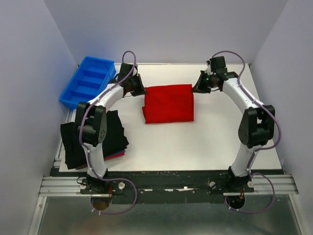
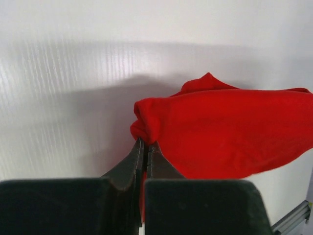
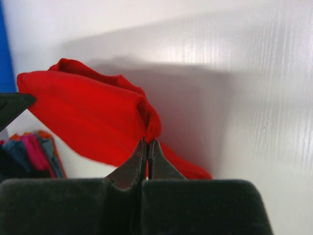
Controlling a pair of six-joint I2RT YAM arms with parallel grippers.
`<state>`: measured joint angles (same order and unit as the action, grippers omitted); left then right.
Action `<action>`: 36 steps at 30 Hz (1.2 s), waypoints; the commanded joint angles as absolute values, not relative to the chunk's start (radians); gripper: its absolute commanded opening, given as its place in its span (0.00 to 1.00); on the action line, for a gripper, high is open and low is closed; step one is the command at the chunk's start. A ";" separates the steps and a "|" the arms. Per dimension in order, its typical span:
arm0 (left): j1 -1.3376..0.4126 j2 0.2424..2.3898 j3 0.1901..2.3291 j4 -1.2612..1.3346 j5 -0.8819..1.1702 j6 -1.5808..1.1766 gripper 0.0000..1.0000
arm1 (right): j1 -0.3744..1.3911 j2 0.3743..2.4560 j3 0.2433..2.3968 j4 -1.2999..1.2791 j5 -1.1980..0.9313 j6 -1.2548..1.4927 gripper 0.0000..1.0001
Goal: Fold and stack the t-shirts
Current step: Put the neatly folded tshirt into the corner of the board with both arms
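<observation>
White tabletop (image 1: 205, 142) carries a folded red t-shirt (image 1: 168, 104) near its far edge and a stack of dark t-shirts (image 1: 71, 142) at its left edge. The left gripper (image 2: 145, 144) and right gripper (image 3: 147, 143) are each pinched closed on a far corner of the red t-shirt.

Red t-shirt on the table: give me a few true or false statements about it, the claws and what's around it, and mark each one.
1. The left claw is shut on a far corner of the red t-shirt. True.
2. The right claw hangs open above the shirt. False: it is shut on the shirt's other far corner.
3. The red t-shirt lies inside the blue bin. False: it lies on the table, apart from the bin at the far left.
4. A pile of dark folded shirts sits at the near left, beside the left arm. True.
</observation>
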<state>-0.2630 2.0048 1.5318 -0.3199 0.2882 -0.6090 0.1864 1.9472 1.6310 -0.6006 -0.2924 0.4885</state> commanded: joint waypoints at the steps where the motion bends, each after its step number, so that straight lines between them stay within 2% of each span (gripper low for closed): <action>1: -0.267 1.789 1.450 -0.311 0.238 -0.630 0.00 | 0.187 1.760 1.520 -0.508 -0.362 0.469 0.01; 10: -0.267 1.395 1.307 -0.477 0.123 -0.615 0.00 | 0.225 1.448 1.361 -0.463 -0.451 0.443 0.01; 17: -0.215 1.099 1.284 -0.753 -0.052 -0.609 0.00 | 0.363 1.302 1.364 -0.469 -0.474 0.459 0.01; 28: -0.124 0.896 1.376 -1.124 -0.467 -0.632 0.00 | 0.658 1.364 1.462 -0.491 -0.384 0.505 0.01; 36: -0.095 0.786 1.394 -1.307 -0.828 -0.866 0.00 | 0.833 1.489 1.595 -0.491 -0.321 0.525 0.01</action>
<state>-0.1223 0.8635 1.3670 -1.1389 -0.4667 -0.7227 0.7811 1.4593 1.5116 -0.4721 -0.3962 0.5179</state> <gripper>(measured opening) 0.029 0.015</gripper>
